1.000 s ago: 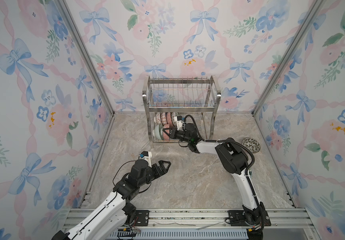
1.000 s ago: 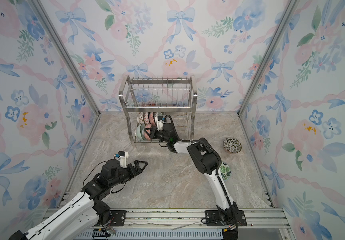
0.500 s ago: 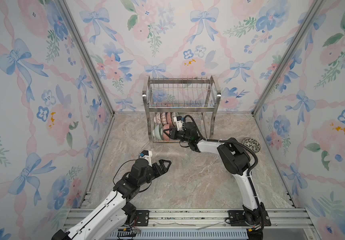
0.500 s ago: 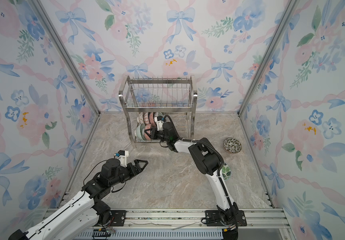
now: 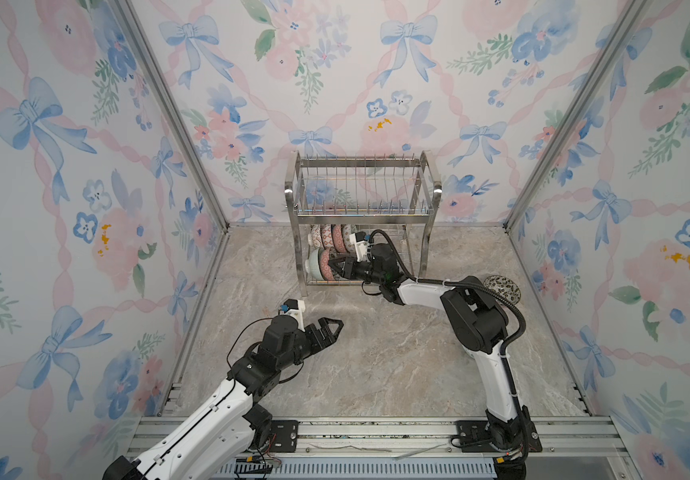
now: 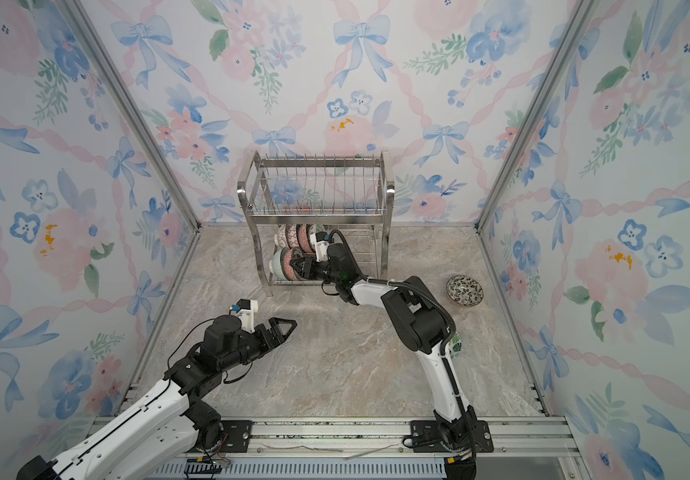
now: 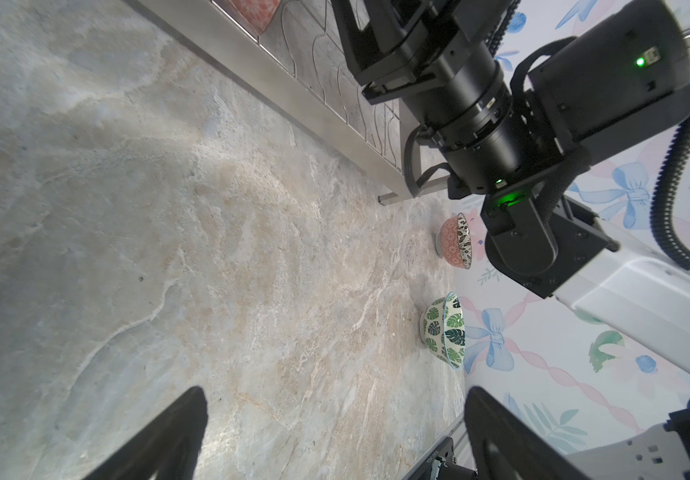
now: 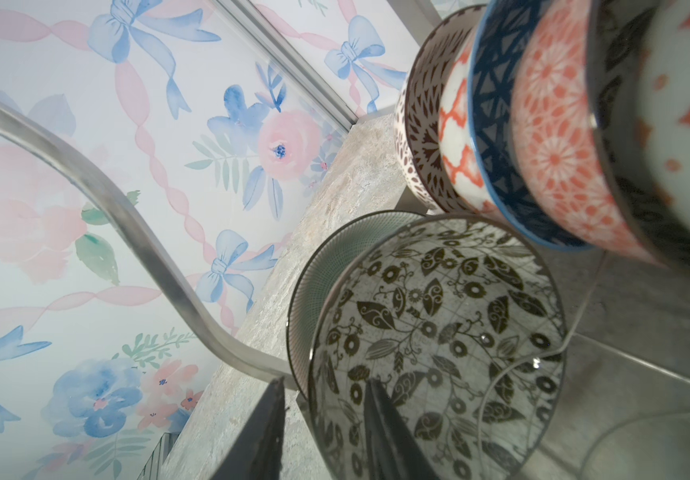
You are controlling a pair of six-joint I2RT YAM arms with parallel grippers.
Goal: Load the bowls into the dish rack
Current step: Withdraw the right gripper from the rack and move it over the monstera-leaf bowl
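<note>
The dish rack (image 5: 291,195) (image 6: 247,195) stands at the back wall. Several bowls (image 5: 326,237) (image 6: 293,237) stand on edge in its lower tier. My right gripper (image 5: 337,266) (image 6: 295,266) reaches into that tier and is open. In the right wrist view its fingertips (image 8: 324,386) straddle the rim of the black-white leafy bowl (image 8: 439,332), one finger inside and one outside, with a gap. That bowl leans against a pale green bowl (image 8: 318,266). My left gripper (image 5: 333,328) (image 6: 287,328) (image 7: 335,399) hovers open and empty over the table.
A leafy-patterned bowl (image 5: 501,288) (image 6: 464,291) (image 7: 453,241) sits upright on the table by the right wall. A green leaf bowl (image 6: 455,347) (image 7: 443,330) sits nearer, partly behind the right arm. The rack's bent side bar (image 8: 127,216) runs close to my right fingers.
My right gripper's jaws have spread apart, letting go of the black-white leafy bowl's rim inside the rack. The left arm has not moved.
</note>
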